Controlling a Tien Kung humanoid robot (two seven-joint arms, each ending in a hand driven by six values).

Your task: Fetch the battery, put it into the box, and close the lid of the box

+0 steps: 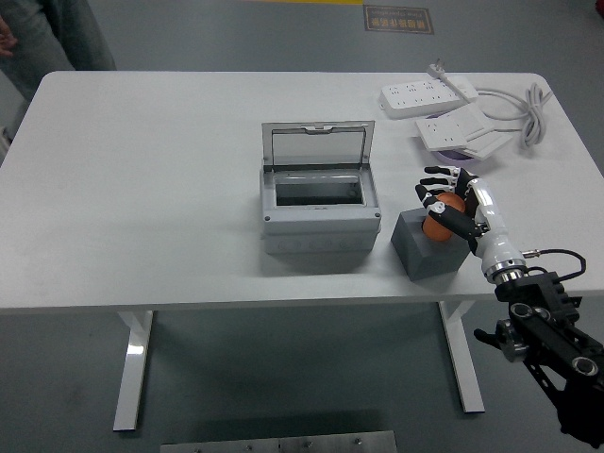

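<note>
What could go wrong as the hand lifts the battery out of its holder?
The right robot hand is open around the orange battery while it sits in the grey holder; a tilted pull could drag the holder along or tip it. The holder stands near the table edge, so it might slide off. The box opening is narrow under the raised lid, so the hand could knock the lid.
</note>
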